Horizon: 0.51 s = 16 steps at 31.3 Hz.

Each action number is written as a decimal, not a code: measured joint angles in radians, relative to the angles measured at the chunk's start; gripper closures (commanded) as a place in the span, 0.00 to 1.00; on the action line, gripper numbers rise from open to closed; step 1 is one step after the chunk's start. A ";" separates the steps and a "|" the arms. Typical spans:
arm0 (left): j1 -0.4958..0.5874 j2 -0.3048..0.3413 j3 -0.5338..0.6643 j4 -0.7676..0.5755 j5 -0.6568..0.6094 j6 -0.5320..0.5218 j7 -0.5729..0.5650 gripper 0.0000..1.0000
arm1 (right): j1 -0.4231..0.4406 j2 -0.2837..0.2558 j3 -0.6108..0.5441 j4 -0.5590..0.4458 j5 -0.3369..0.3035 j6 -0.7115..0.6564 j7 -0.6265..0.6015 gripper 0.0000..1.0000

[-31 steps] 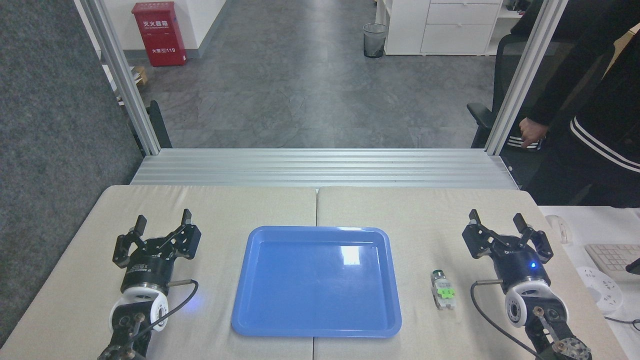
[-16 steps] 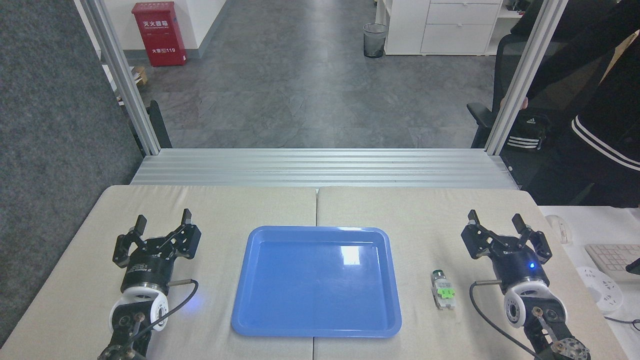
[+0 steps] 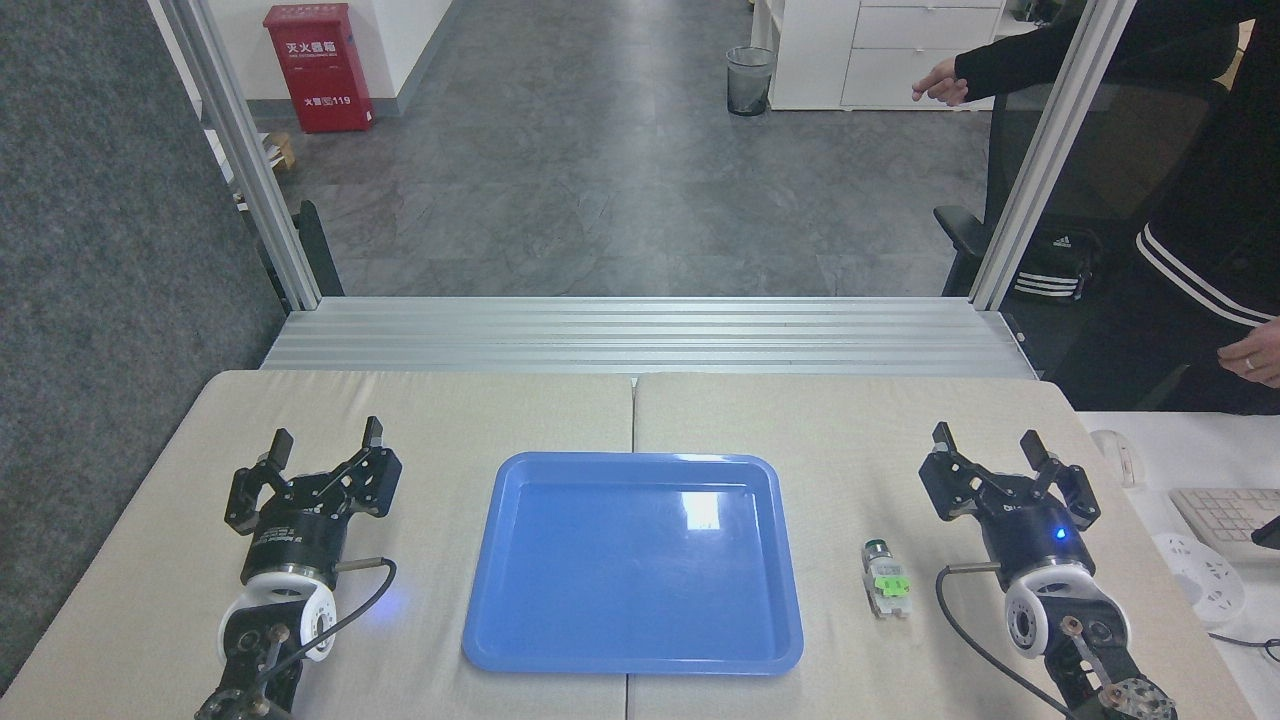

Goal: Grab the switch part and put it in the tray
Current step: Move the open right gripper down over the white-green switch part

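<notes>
Because the right end effector (image 3: pixel 988 442) has its two fingers spread apart and holds nothing, the pick-up is not yet done. The switch part (image 3: pixel 886 578) lies flat on the desk (image 3: pixel 820 420), just beside this end effector, on its left and a little nearer to the robot. Past the switch part, further to the left, sits the blue tray (image 3: pixel 632 660), near it but not touching. The tray has nothing in it. Far on the other side of the tray, the left end effector (image 3: pixel 327 440) also has its fingers apart and holds nothing.

The switch part is small and thin, so the grab could go wrong. If the fingers come down along its long side and not across it, I think they could push it away or make it spin. If they close too near one end, it could tip and slip out on the way to the tray.

Its long side runs from near the robot to far from it, leaning a tiny bit. The dark round cap end points away from the robot, and the green piece sits in the middle.
</notes>
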 measured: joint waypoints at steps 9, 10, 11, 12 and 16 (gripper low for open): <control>0.000 0.000 0.000 0.001 0.000 0.000 0.000 0.00 | 0.005 0.002 0.002 0.000 0.000 0.000 0.003 0.03; 0.000 0.000 0.000 0.001 0.000 0.000 0.000 0.00 | 0.008 0.003 0.002 0.000 0.001 0.000 0.004 0.03; 0.000 0.000 0.000 0.001 0.000 0.000 0.000 0.00 | 0.011 0.003 0.003 0.000 0.001 0.000 0.005 0.03; 0.000 0.000 0.000 0.001 0.000 0.000 0.000 0.00 | 0.016 0.005 0.004 0.000 0.001 0.000 0.006 0.03; 0.000 0.000 0.000 0.001 0.000 0.001 0.000 0.00 | 0.044 0.015 0.012 -0.001 0.005 -0.001 0.010 0.03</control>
